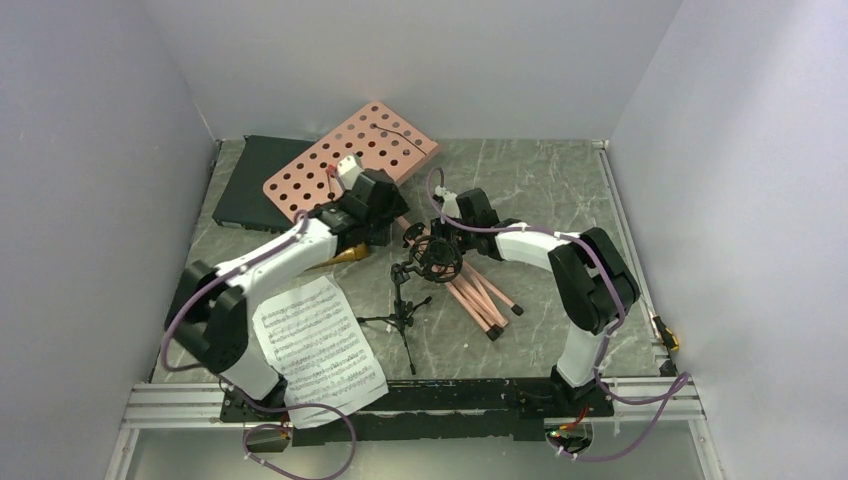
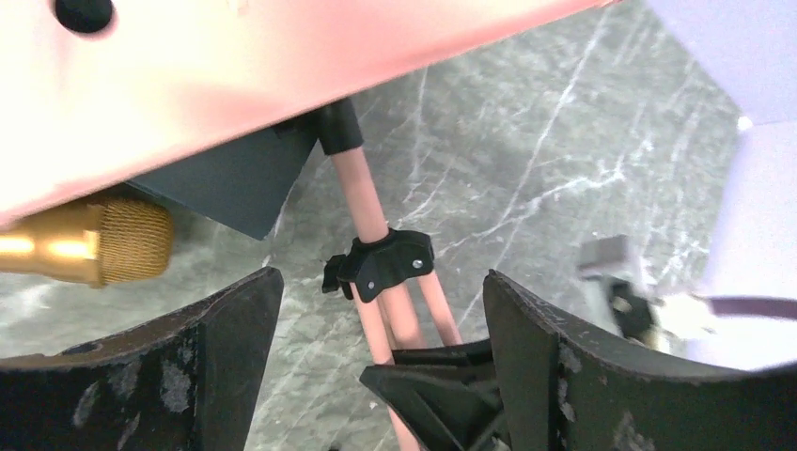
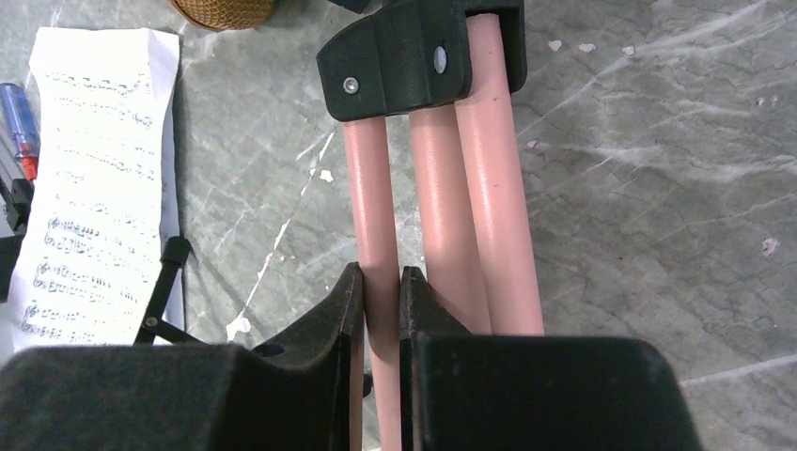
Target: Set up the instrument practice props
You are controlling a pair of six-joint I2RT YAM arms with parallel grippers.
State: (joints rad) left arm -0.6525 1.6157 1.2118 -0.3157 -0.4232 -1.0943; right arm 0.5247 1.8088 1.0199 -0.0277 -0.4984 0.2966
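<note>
The pink-copper perforated music stand (image 1: 350, 160) lies tilted at the back, with its folded tripod legs (image 1: 480, 295) running to the front right. My left gripper (image 1: 383, 222) is open; in the left wrist view its fingers (image 2: 216, 357) stand either side of the stand's pole (image 2: 362, 193), above the black collar (image 2: 381, 266). My right gripper (image 3: 381, 310) is shut on one pink tripod leg (image 3: 371, 207). The gold microphone (image 1: 350, 255) lies under the left arm. The black tripod mic stand (image 1: 405, 310) with its ring mount (image 1: 437, 258) stands in the middle. One sheet-music page (image 1: 318, 345) lies front left.
A flat black box (image 1: 250, 185) lies at the back left, partly under the stand's desk. Grey walls close in the left, back and right sides. An aluminium rail (image 1: 420, 400) runs along the near edge.
</note>
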